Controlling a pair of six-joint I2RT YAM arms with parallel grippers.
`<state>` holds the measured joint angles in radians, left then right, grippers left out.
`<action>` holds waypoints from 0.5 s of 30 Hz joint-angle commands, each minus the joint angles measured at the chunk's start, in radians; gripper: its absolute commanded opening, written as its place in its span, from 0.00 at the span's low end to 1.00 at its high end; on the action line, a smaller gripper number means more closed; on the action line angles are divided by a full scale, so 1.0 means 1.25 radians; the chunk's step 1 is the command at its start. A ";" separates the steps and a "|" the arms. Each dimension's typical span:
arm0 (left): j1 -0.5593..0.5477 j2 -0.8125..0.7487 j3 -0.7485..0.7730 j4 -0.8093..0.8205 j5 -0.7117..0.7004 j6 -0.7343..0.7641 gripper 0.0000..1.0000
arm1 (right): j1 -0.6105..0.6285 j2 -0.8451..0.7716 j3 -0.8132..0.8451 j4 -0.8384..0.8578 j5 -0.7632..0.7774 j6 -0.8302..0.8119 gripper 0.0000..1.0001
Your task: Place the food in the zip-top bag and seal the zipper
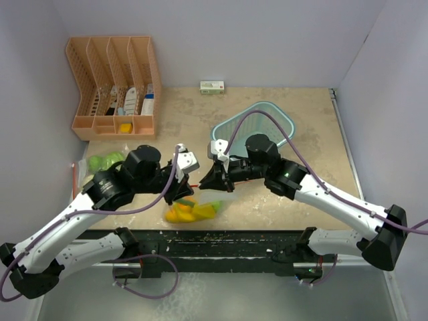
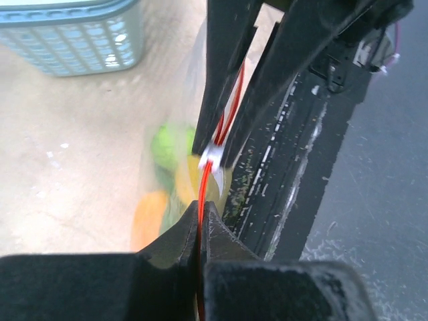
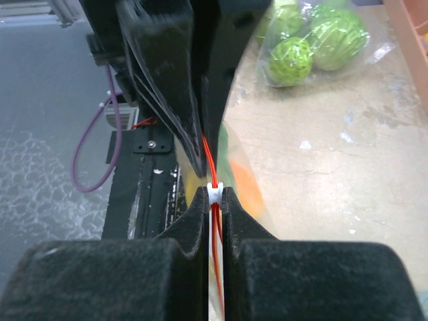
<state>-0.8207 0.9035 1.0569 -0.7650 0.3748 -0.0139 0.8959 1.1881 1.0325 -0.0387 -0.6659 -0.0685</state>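
At far left on the worktop [image 1: 314,134], at least three pale-green cabbages [image 1: 105,162] lie bunched together, seemingly inside a clear wrap of their own, well apart from the rest.

The left arm [image 1: 60,224] reaches in from the near-left corner, its wrist bent down toward the near edge. The left tool [image 2: 199,224] is clamped tight on the red zipper [image 2: 204,187], with no gap between its fingers.

The zip-top bag [image 1: 200,204] sits between the two tools, just inside the near edge. Its zipper edge is uppermost and its long axis runs left to right from one tool to the other. The body sags below it. The food [image 1: 187,212] inside shows only as yellow, orange and green blurs through the plastic. Single pieces cannot be told apart, and the tools hide much of the bag's mouth from above.

The right tool [image 3: 214,200] is pinched closed on the white slider [image 3: 214,192] of the same zipper, facing the left tool almost tip to tip. The right arm [image 1: 334,200] stretches in from the near-right corner, elbow low, in front of a pale-blue basket [image 1: 257,127].
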 commanded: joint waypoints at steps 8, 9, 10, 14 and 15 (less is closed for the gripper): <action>-0.003 -0.188 0.134 -0.103 -0.222 0.044 0.00 | -0.024 -0.082 -0.010 -0.008 0.072 -0.032 0.00; -0.003 -0.194 0.141 -0.110 -0.247 0.042 0.00 | -0.026 -0.085 -0.013 -0.009 0.082 -0.033 0.00; -0.004 -0.202 0.148 -0.117 -0.267 0.041 0.00 | -0.027 -0.089 -0.014 -0.009 0.092 -0.033 0.00; -0.004 -0.236 0.164 -0.141 -0.316 0.042 0.00 | -0.033 -0.103 -0.043 -0.017 0.136 -0.034 0.00; -0.004 -0.246 0.169 -0.147 -0.322 0.042 0.00 | -0.034 -0.107 -0.044 -0.017 0.151 -0.035 0.00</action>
<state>-0.8215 0.6388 1.2102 -0.9443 0.0803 0.0208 0.8719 1.0748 1.0080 -0.0269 -0.5735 -0.0910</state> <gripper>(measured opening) 0.011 0.031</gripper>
